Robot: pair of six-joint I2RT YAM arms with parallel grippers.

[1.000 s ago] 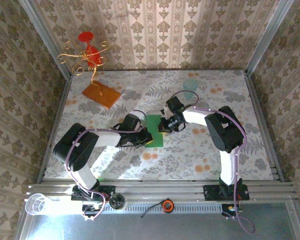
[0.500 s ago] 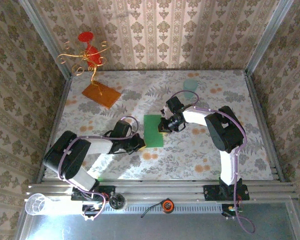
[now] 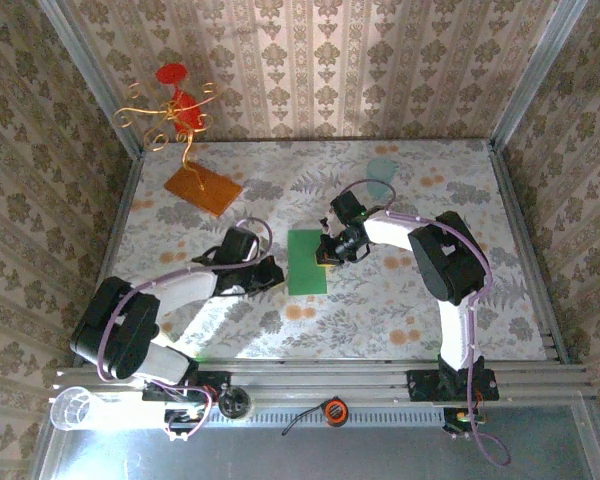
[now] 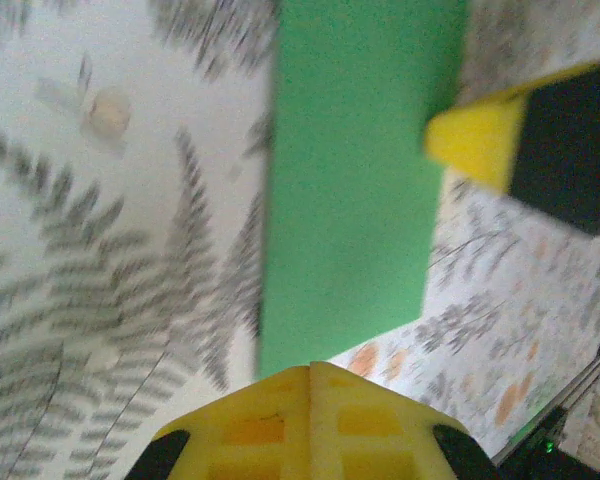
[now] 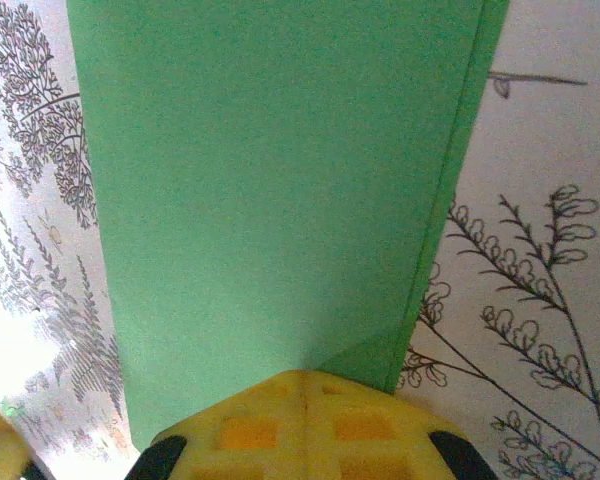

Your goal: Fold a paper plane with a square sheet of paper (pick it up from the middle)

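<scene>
Uncovered now, the green paper (image 3: 307, 262) shows its whole shape, because the left gripper (image 3: 276, 272) that lay across its left part a second ago has slid off toward 9 o'clock. The paper itself has stayed put. It lies flat in the middle of the table (image 3: 430, 300), folded into a long strip with one layer on top of another. The left gripper sits just beside the paper's 9 o'clock edge, its yellow fingers pressed tight together with nothing between them. The right gripper (image 3: 327, 255) has its tip on the paper's 3 o'clock edge, with its fingers closed tight too. Farther out, an orange-brown board (image 3: 202, 188) lies at 10 o'clock from the paper. A see-through cup (image 3: 380, 178) stands at 1 o'clock, well apart from it.
</scene>
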